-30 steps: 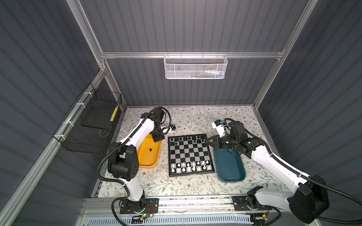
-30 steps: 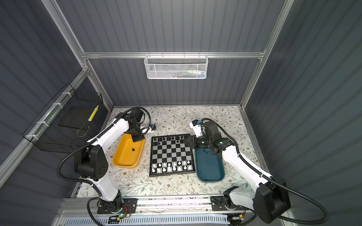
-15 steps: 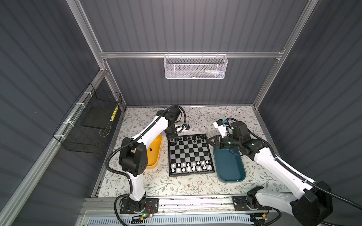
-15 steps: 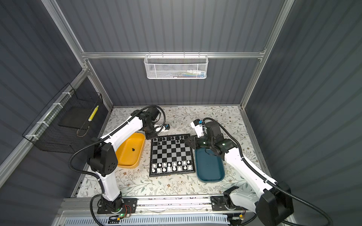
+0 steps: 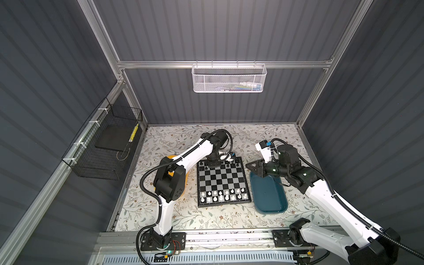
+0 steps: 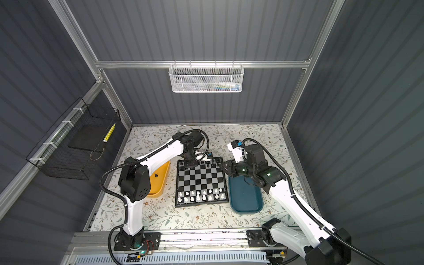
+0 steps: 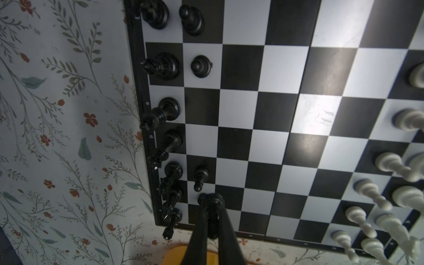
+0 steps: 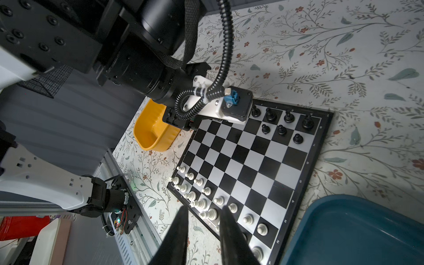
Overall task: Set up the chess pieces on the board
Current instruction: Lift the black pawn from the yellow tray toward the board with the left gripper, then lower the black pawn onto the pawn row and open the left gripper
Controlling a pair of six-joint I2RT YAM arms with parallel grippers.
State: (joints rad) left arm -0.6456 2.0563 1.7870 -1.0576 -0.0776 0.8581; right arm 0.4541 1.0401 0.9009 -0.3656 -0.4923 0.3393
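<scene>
The board (image 5: 221, 181) (image 6: 200, 181) lies mid-table. White chess pieces (image 5: 223, 195) fill its near rows, and black ones (image 5: 229, 164) stand along its far edge. My left gripper (image 5: 212, 164) (image 7: 211, 206) hangs low over the far left corner, shut on a black pawn (image 7: 210, 199). That pawn is beside another black pawn (image 7: 200, 176) in the second row. Whether it touches the square I cannot tell. My right gripper (image 5: 249, 166) (image 8: 203, 208) hovers open and empty just right of the board. One black piece (image 6: 156, 175) lies in the yellow tray (image 6: 160, 181).
A teal tray (image 5: 268, 195) sits right of the board, under the right wrist. The yellow tray is partly hidden by the left arm. A black wire basket (image 5: 103, 146) hangs on the left wall and a white mesh basket (image 5: 229, 78) on the back rail.
My left arm has swung from over the yellow tray across to the board's far left corner. The right arm has barely moved.
</scene>
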